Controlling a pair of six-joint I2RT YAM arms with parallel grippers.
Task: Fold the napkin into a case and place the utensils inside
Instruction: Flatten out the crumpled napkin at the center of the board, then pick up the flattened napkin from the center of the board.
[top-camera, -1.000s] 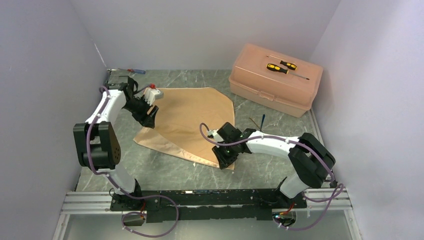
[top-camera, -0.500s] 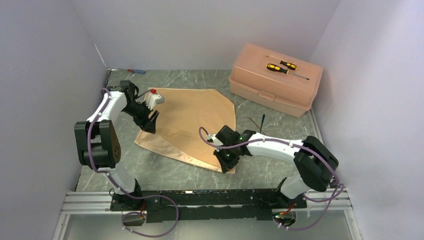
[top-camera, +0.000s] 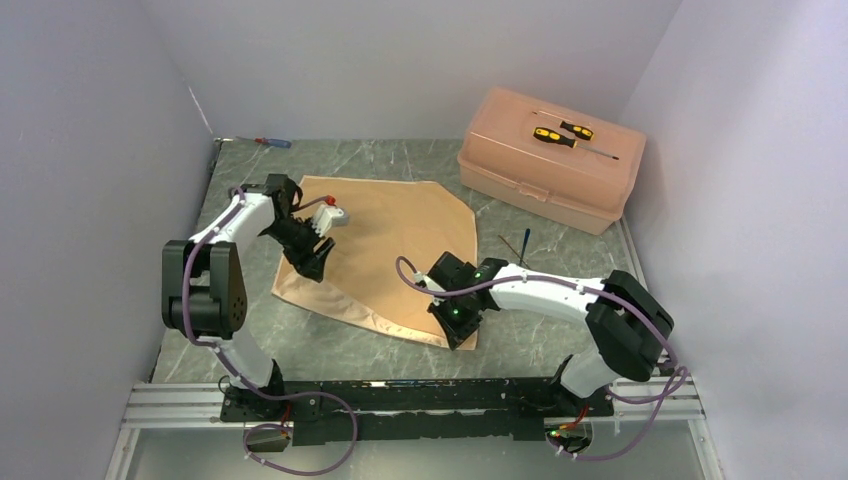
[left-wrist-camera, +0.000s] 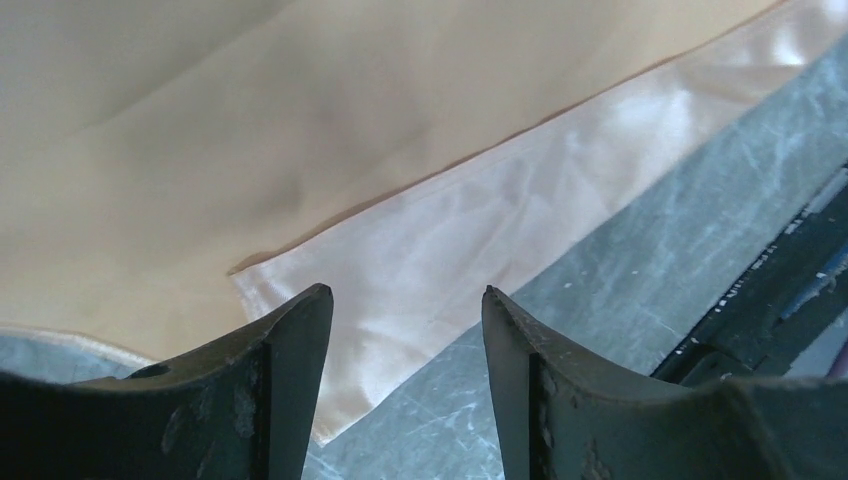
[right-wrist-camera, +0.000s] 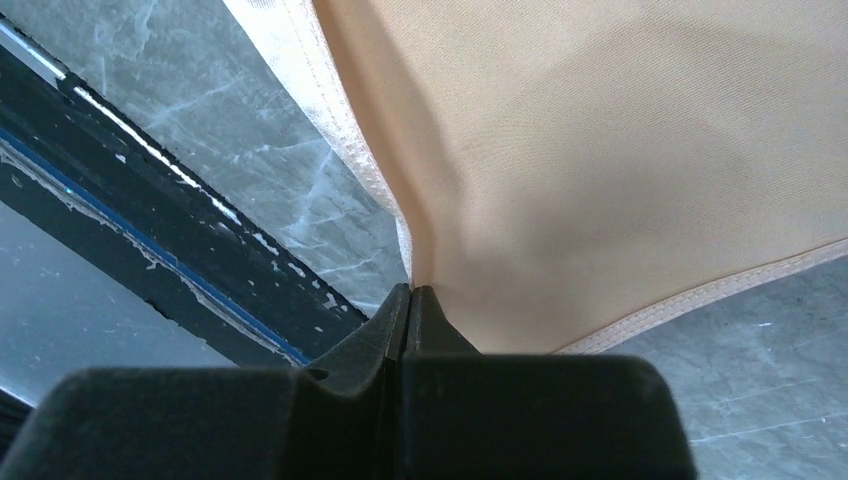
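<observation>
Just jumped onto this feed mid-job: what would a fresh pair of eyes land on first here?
The big peach-orange napkin spread across the middle of the grey table dominates. The right gripper is shut on its near corner, puckering the cloth, while the left gripper hangs open over its near-left corner. At the far right sits a pink plastic box with two yellow-and-black screwdrivers on its lid.

There is one soft peach-orange cloth napkin and one grey marbled worktop. One hard pink plastic box is here, along with two yellow-and-black screwdrivers and one red-and-blue screwdriver. Two slim utensils can be made out, one with a blue part. Two white-and-black robot arms carry one gripper each: the left gripper and the right gripper.
</observation>
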